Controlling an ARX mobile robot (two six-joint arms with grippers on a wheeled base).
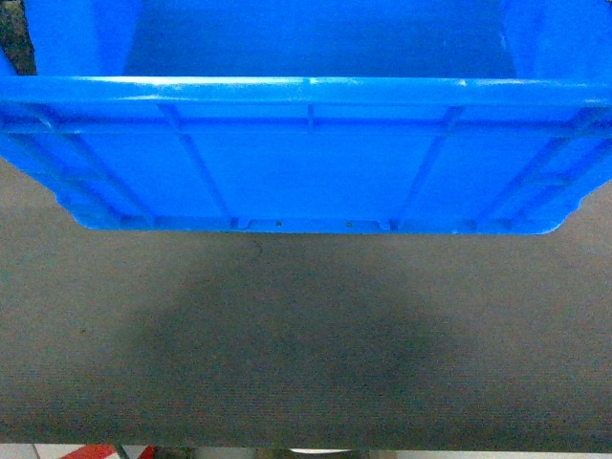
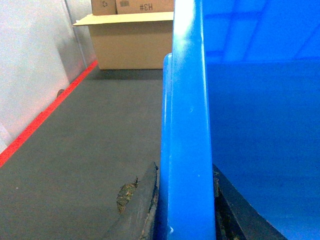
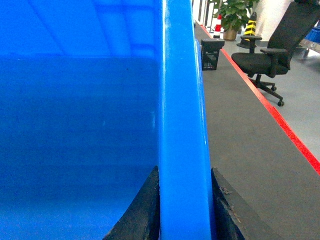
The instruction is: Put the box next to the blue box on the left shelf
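Observation:
The box [image 1: 306,163], a bright-blue ribbed crate, hangs above the grey floor and fills the top half of the head view. Part of my left gripper shows in that view. In the left wrist view my left gripper [image 2: 186,172] is shut on the box's thick left rim [image 2: 187,125], one dark finger [image 2: 145,200] outside the wall and one inside. In the right wrist view my right gripper [image 3: 184,172] is shut on the right rim [image 3: 182,125] in the same way. The left shelf and the other blue box are out of view.
Grey carpet [image 1: 306,335] lies under the box. On the left are a white wall [image 2: 30,65], a red floor line [image 2: 45,115] and cardboard boxes [image 2: 132,42]. On the right stand an office chair [image 3: 272,55], a small black crate [image 3: 211,54] and a potted plant [image 3: 232,15].

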